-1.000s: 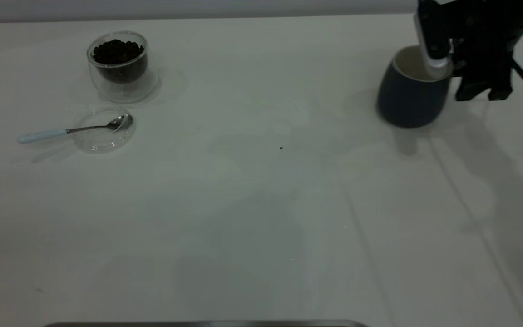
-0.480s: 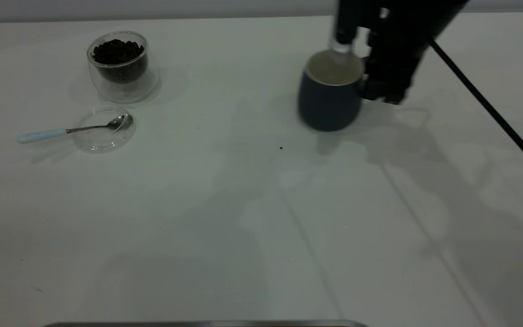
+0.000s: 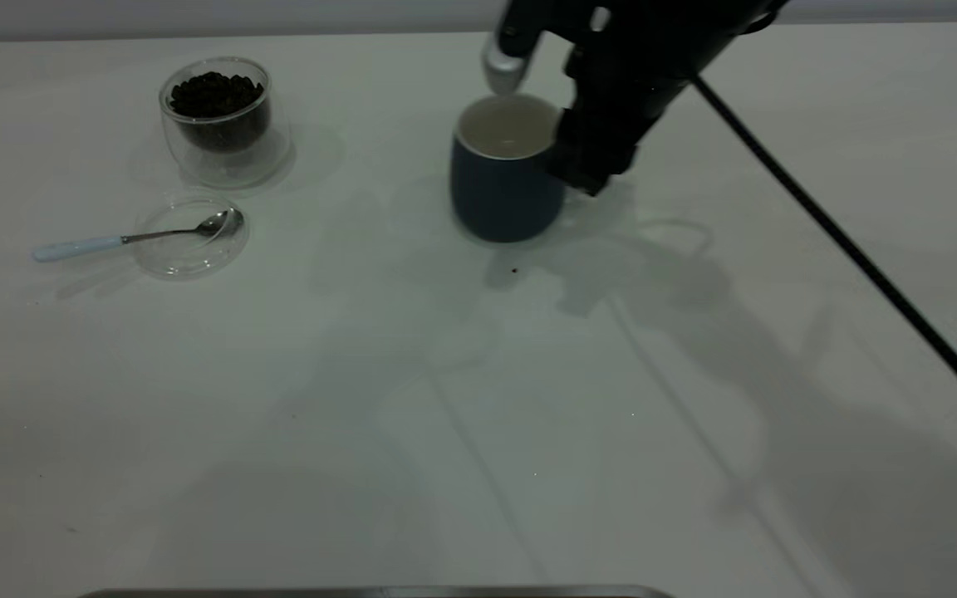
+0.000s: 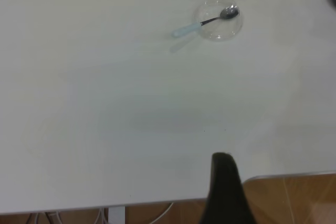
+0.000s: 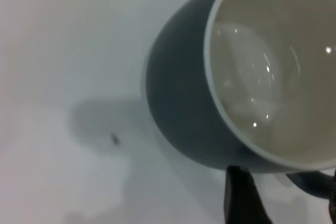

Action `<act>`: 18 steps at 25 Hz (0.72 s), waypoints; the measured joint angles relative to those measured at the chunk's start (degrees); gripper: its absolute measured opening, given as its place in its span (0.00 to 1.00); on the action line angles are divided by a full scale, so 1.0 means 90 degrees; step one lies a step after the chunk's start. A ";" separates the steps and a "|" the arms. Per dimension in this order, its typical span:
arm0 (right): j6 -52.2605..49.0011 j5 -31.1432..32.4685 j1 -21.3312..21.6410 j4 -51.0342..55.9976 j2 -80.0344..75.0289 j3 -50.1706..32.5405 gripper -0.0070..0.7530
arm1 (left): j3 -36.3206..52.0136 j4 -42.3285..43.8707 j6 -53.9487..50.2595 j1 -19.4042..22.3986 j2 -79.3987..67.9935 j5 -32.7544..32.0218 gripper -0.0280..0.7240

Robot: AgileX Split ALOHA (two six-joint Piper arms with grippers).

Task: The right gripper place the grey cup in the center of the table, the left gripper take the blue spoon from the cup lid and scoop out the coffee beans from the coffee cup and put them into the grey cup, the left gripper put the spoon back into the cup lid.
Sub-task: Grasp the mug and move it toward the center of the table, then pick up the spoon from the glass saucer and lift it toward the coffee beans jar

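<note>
My right gripper (image 3: pixel 586 166) is shut on the handle of the grey cup (image 3: pixel 502 187), which is upright near the table's (image 3: pixel 478 399) centre at the back; I cannot tell if it touches the surface. The right wrist view shows the cup (image 5: pixel 184 93) empty, white inside, with its handle between my fingers (image 5: pixel 241 192). The coffee cup (image 3: pixel 217 124), full of coffee beans (image 3: pixel 214 91), stands at the far left. In front of it, the blue spoon (image 3: pixel 130 239) lies with its bowl in the cup lid (image 3: pixel 188 241). Only one finger (image 4: pixel 224 187) of my left gripper shows, over the near table edge.
A black cable (image 3: pixel 852 249) runs from the right arm across the table's right side. A dark speck (image 3: pixel 514 270) lies just in front of the grey cup. The left wrist view shows the spoon (image 4: pixel 202 23) and lid (image 4: pixel 220 22) far off.
My right gripper has carried the grey cup leftwards from the table's far right to near its centre. The spoon, lid and coffee cup have not moved.
</note>
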State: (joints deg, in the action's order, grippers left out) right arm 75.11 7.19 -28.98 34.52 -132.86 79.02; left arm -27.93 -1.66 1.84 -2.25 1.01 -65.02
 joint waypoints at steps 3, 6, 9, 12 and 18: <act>-0.0034 0.0191 -0.0010 0.0476 0.0223 0.0000 0.49 | 0.0000 0.0000 0.0008 0.0000 0.0000 0.0000 0.82; -0.0183 0.0848 0.0112 0.0614 0.0885 0.0000 0.49 | 0.0000 0.0000 0.0008 0.0000 0.0000 0.0000 0.82; -0.0602 0.1669 0.0299 0.0618 0.1709 0.0000 0.49 | 0.0000 0.0000 0.0008 0.0000 0.0000 0.0000 0.82; -0.1239 0.2618 0.0543 0.0371 0.2553 0.0000 0.49 | 0.0000 0.0000 0.0008 0.0000 0.0000 0.0000 0.82; -0.3027 0.4979 0.1092 -0.0643 0.4280 0.0000 0.49 | 0.0000 0.0000 0.0008 0.0000 0.0000 0.0000 0.82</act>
State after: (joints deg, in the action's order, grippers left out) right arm 47.86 52.00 -19.15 28.74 -94.34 79.02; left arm -27.93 -1.66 1.91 -2.25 1.01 -65.02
